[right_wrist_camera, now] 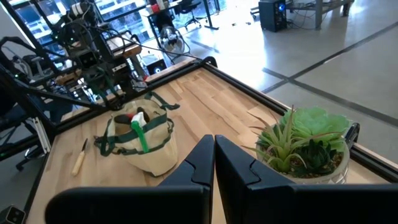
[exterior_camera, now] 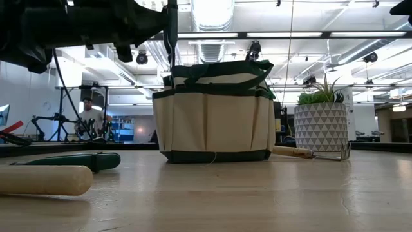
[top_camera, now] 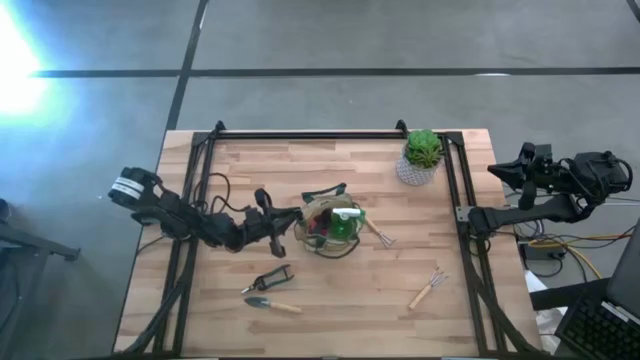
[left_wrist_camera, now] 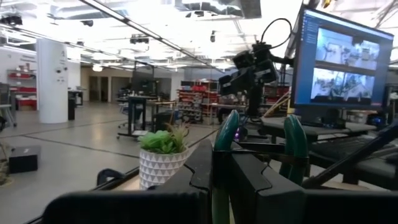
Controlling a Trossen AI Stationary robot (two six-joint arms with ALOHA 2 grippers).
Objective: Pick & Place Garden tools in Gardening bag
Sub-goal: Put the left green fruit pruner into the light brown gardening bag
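The gardening bag, beige with dark green trim, stands upright mid-table, with a green spray bottle and a red piece inside. My left gripper hangs at the bag's left rim, shut on green-handled pruners. Dark pruners and a wooden-handled trowel lie near the front, and a fork lies to the front right. Another fork lies against the bag's right side. My right gripper waits shut beyond the table's right edge. My left gripper pinches one green handle of the pruners between its two fingers. The other handle stands free outside one finger. Both handles rise past the fingertips. The pruners are clear of the table; their lower part is hidden by the gripper.
A green plant in a white patterned pot stands at the far right corner. Black frame rails run along the table's far, left and right edges. Bare wood lies between the bag and the front edge.
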